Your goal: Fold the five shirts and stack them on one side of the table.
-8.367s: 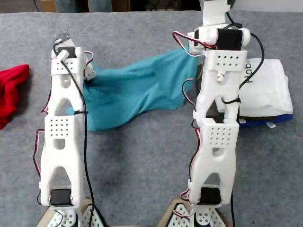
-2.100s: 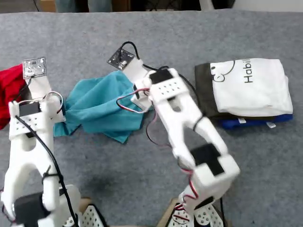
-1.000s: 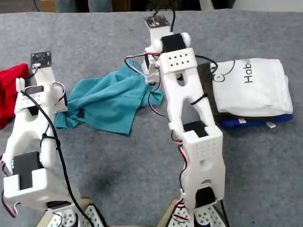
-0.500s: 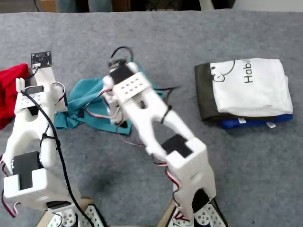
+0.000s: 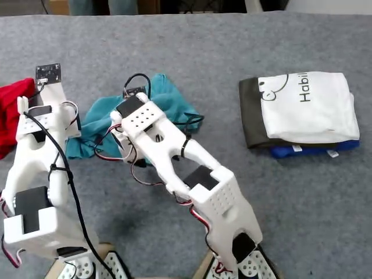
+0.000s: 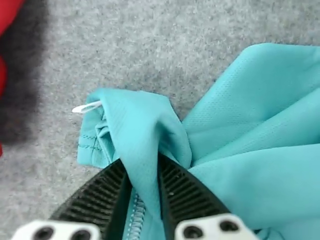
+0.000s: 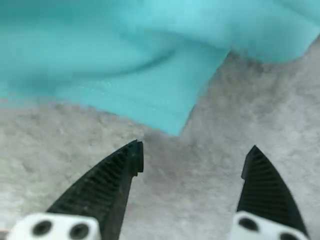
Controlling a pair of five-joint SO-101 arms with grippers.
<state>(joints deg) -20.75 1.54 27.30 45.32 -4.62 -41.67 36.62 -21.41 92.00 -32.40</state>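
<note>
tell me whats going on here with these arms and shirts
Shirt folding, mid-job, on a grey table. The left claw is shut on a bunched edge of the crumpled teal shirt. The right claw hangs open over the table, by a corner of that shirt. Three folded shirts sit stacked on the right; a red shirt lies unfolded at the left edge.

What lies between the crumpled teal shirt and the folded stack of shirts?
Bare grey felt tabletop separates crumpled teal shirt from folded stack, per high view.
</note>
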